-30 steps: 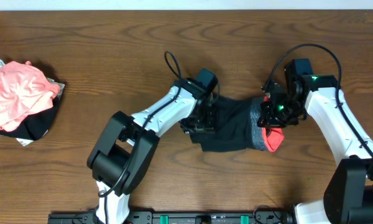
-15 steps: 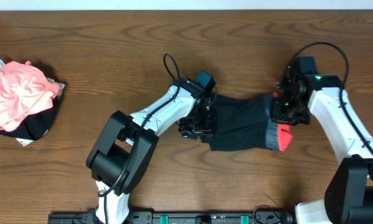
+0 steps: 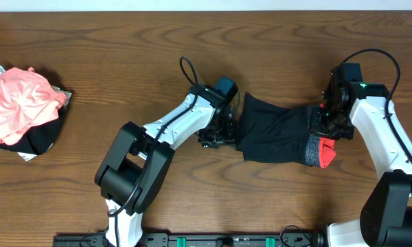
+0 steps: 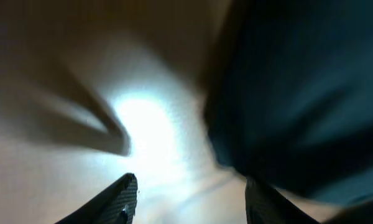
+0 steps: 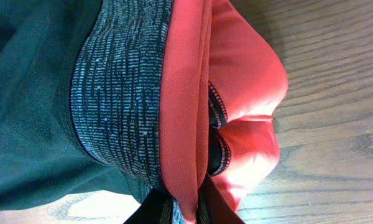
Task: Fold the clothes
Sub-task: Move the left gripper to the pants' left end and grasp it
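Observation:
The clothes (image 3: 275, 134) lie as a black folded bundle at mid-table, with the grey waistband (image 3: 312, 148) and its coral edge (image 3: 327, 154) at the right end. My right gripper (image 3: 327, 129) is shut on that waistband; the right wrist view shows the coral edge (image 5: 185, 93) pinched between the fingertips of this gripper (image 5: 185, 213), beside the grey band (image 5: 118, 93). My left gripper (image 3: 223, 132) stands open at the bundle's left edge. In the left wrist view its gripper (image 4: 193, 200) has bare table between the fingers, and the black cloth (image 4: 298, 93) lies up and to the right, blurred.
A heap of pink and black garments (image 3: 20, 110) sits at the table's far left edge. Wooden tabletop (image 3: 123, 62) surrounds the bundle. Both arms reach in from the near edge.
My right gripper has moved right and slightly down with the waistband, drawing the black bundle along. The left gripper has stayed nearly where it was, and the cloth's edge slid out from it.

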You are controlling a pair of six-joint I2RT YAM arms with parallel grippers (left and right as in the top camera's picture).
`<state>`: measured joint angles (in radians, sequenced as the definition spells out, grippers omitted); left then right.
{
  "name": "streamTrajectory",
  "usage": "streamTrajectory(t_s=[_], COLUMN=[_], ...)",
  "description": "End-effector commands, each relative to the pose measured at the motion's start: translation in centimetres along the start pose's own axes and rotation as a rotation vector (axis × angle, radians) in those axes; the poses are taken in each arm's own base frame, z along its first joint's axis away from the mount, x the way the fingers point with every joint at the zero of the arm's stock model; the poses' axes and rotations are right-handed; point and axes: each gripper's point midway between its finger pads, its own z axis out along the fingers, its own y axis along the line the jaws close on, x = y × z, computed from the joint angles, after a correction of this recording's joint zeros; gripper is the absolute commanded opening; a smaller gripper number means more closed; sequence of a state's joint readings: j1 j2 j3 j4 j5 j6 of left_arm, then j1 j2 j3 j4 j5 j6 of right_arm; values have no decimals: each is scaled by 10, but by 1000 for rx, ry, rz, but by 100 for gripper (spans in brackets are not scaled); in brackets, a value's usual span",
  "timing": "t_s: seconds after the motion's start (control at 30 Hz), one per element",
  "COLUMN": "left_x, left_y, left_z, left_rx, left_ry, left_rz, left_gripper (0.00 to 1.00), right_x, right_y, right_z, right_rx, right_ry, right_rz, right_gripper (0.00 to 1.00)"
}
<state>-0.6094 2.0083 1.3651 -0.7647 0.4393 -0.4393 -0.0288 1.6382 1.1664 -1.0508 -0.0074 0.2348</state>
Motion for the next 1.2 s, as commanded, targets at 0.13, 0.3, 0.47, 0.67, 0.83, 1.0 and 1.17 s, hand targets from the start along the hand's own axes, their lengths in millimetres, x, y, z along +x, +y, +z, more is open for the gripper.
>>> streamTrajectory(t_s=[0.13, 0.3, 0.47, 0.67, 0.83, 1.0, 1.17], left_x=[-65, -79, -66, -39, -6, 19, 23], left_y=[-58, -69, -72, -86, -97, -89, -73], left_z=[-81, -85, -42, 9, 27, 36, 40], left_rx=[98, 49, 34, 65, 84, 35, -40], left_ry=[-430, -529, -435, -296, -190, -104, -95], left_rz=[370, 443, 436, 414, 417, 416, 403], left_gripper=[9, 6, 6, 6, 6, 6, 6], right_x=[2, 3, 3, 3, 2, 0, -1], right_y=[4, 7, 7, 7, 7, 8, 8], right_z=[0, 0, 0, 0, 0, 0, 0], right_rx=[14, -4, -6, -5, -6, -8, -9], right_ry=[-3, 1, 2, 2, -2, -10, -13], right_rz=[-6, -13, -13, -13, -12, -12, -12], right_gripper=[8, 7, 6, 6, 6, 6, 6])
